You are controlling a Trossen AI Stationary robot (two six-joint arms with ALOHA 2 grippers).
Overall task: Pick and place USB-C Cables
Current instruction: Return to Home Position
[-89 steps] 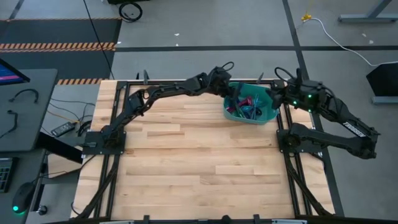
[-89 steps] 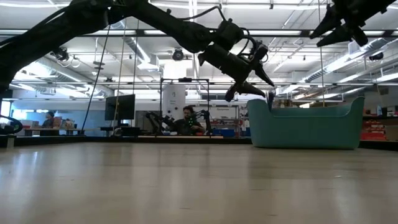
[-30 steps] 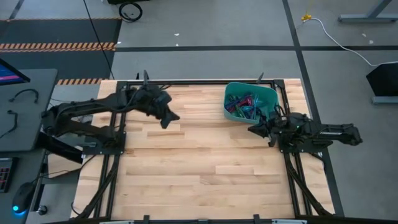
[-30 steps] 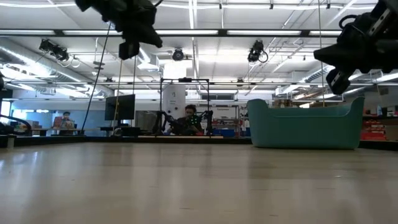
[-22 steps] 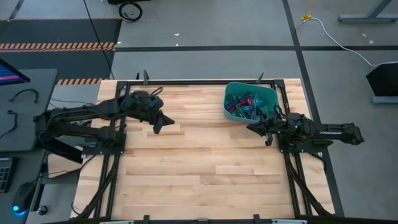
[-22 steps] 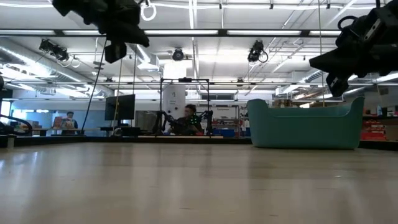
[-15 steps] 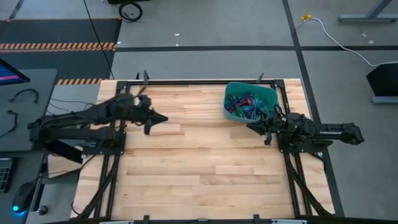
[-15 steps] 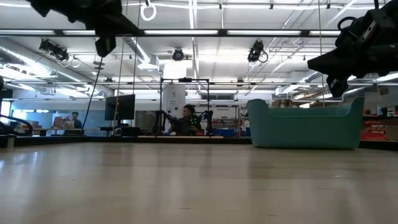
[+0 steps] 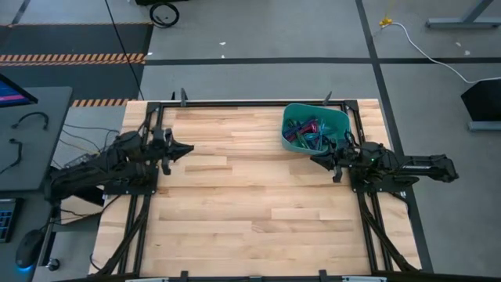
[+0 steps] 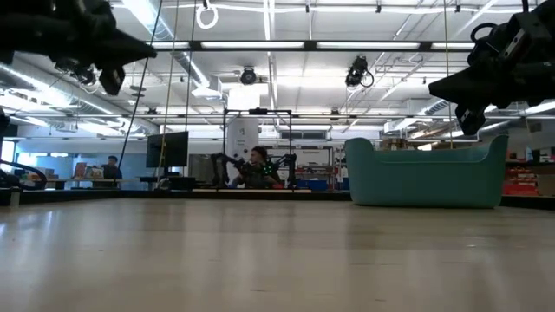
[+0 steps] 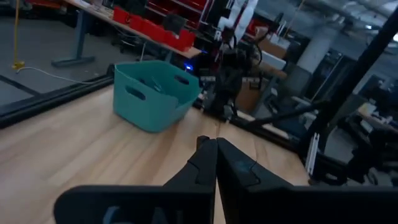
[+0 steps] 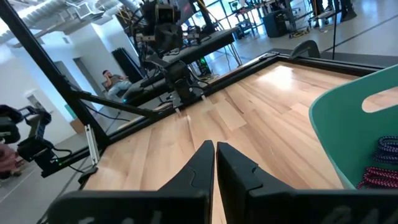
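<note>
The USB-C cables lie heaped together inside the teal bin. The bin stands on the wooden table near its far edge, toward the right side. Purple, blue and red coils show in the tangle, but how many there are cannot be told.

The right gripper hangs above the table just beside the bin's near side, apart from it. Its fingers are pressed together with nothing between them. Its wrist view shows the bin close by, with a maroon braided coil and a dark blue coil inside.

The left gripper is well apart from the bin, over the table's left edge. Its tips point across toward the bin and are clamped together on nothing. From table height the bin's wall hides the cables.
</note>
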